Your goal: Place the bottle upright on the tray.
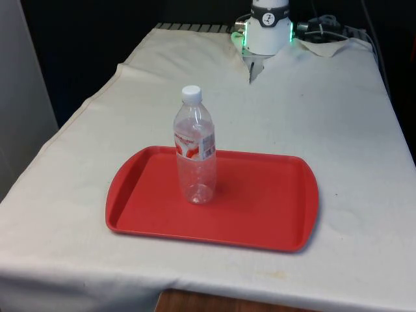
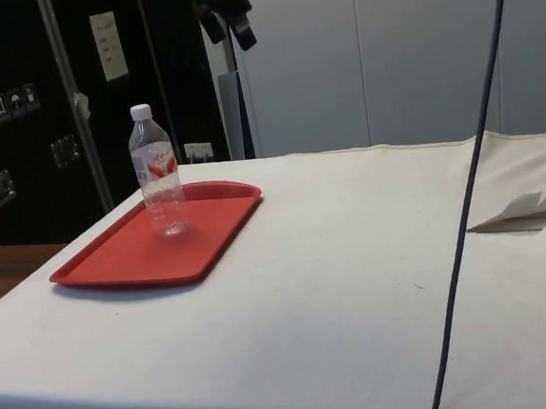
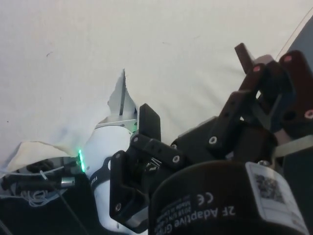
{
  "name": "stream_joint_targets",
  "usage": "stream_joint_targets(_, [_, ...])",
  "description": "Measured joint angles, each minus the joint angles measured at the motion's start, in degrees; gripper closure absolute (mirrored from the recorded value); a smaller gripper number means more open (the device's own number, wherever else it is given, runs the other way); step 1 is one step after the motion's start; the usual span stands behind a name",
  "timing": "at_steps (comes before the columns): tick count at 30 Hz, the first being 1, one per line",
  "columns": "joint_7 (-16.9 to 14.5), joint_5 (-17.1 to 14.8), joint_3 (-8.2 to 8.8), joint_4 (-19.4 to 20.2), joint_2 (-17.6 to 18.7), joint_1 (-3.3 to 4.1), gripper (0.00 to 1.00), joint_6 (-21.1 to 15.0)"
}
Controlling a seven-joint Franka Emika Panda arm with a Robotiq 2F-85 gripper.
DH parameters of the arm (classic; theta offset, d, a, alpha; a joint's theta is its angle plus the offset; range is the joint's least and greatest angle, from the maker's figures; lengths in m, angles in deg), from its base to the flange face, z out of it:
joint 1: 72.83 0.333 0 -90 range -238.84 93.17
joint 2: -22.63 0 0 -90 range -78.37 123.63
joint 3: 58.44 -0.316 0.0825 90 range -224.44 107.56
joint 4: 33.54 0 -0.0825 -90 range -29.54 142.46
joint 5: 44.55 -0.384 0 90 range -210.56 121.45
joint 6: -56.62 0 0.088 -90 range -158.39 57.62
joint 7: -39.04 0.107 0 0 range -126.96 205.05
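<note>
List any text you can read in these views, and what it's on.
"2F Adaptive Gripper" and "CE": on the gripper body; the rest of that print is too small to read.
Gripper's white sticker: a code square, no readable words.
Bottle label: red and white, print too blurred.
Cabinet signs: too small.

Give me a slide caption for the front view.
Clear bottle standing upright on the red tray.

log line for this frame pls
bottle: upright on tray, cap on | gripper: open, holding nothing, above the cloth away from tray | task: looks done
</note>
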Motion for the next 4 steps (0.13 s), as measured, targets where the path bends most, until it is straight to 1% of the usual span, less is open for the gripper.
stream_joint_targets(4, [0.0, 0.0, 0.00, 0.0, 0.0, 0.00, 0.00, 0.1])
